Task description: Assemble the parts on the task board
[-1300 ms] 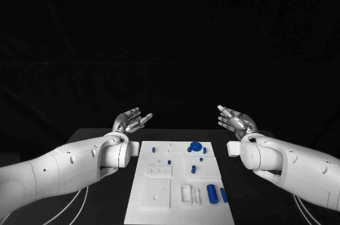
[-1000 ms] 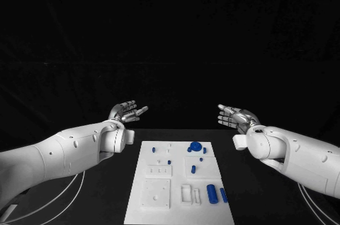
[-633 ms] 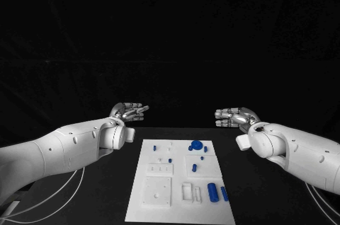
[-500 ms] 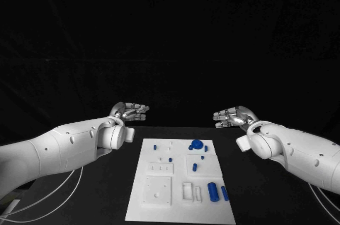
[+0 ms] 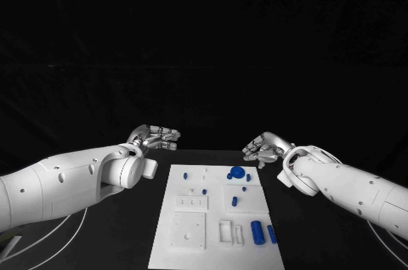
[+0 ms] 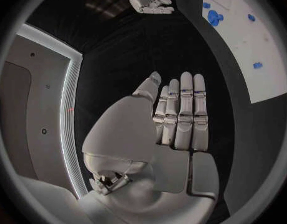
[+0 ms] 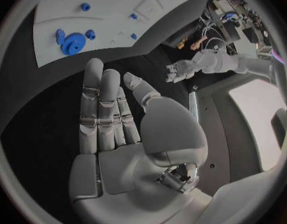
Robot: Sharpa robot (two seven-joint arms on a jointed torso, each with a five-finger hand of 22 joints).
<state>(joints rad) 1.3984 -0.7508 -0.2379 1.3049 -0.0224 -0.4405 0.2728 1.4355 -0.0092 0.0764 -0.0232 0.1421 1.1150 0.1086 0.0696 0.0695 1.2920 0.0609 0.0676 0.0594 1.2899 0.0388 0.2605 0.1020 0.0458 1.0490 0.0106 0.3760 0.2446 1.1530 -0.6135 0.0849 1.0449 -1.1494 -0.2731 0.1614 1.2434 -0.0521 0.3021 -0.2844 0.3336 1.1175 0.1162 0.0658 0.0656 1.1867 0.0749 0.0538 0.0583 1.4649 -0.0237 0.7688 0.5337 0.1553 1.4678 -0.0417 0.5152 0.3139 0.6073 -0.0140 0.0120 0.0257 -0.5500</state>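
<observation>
Plainly both hands, left hand [image 5: 155, 137] and right hand [image 5: 262, 147], hover empty with fingers extended beyond the task board [image 5: 214, 246]'s far edge; a hasty descent risks scattering the loose blue parts [image 5: 237, 174].

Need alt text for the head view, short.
Both robot hands, left and right, hover empty above the far end of the white task board, touching nothing. Small blue parts sit on the board, mostly along its right side.
</observation>
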